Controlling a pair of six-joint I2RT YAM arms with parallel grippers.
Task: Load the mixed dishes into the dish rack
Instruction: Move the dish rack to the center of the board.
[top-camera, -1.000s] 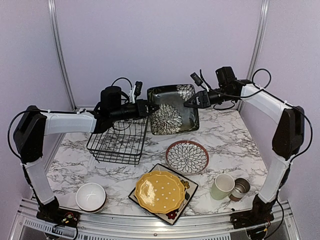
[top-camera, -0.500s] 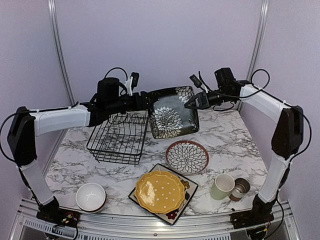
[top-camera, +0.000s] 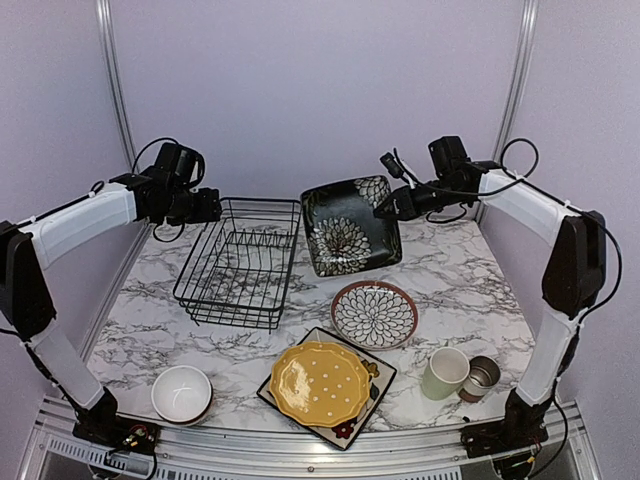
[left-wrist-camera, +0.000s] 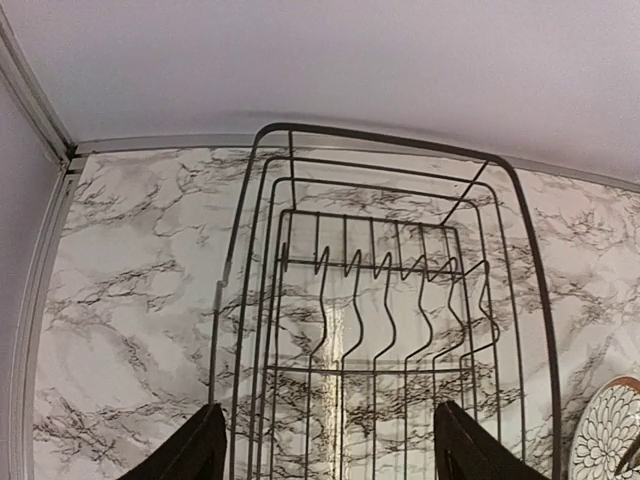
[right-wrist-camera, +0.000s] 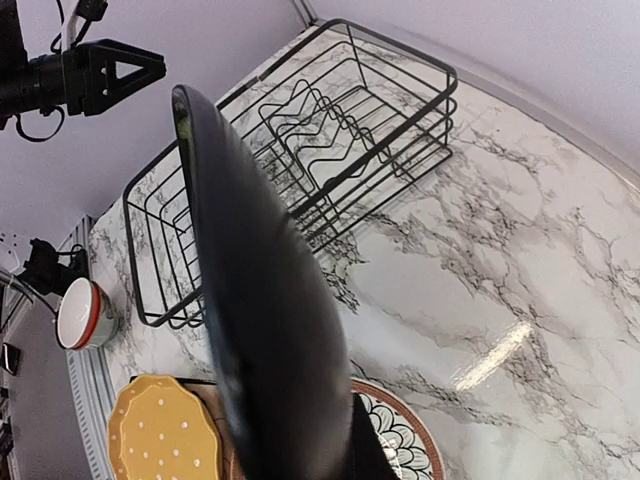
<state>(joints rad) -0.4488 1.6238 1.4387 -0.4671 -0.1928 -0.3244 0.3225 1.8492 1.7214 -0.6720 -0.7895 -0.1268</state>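
square plates (top-camera: 345, 232) 2 | yellow plate (top-camera: 320, 383), floral round plate (top-camera: 373, 313), bowl (top-camera: 182, 390), mug (top-camera: 444, 372), cup (top-camera: 483, 375), dish rack (top-camera: 238, 201) 1 each | left gripper (left-wrist-camera: 330, 425) released, right gripper (top-camera: 386, 208) grasping one square plate | marble table (top-camera: 450, 280), lilac walls (top-camera: 320, 90)

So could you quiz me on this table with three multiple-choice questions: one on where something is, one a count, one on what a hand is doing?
1. Where does the yellow scalloped plate lie? A in the white bowl; B on the front cream square plate; C on the round flower plate.
2. How many dishes are in the dish rack? A none; B two; C four.
3. The right hand is: A open, empty; B shut on the raised black square plate; C shut on the mug.
Answers: 1 B, a square corner shows beneath it; 2 A, it holds nothing; 3 B, the plate hangs tilted in its grip.
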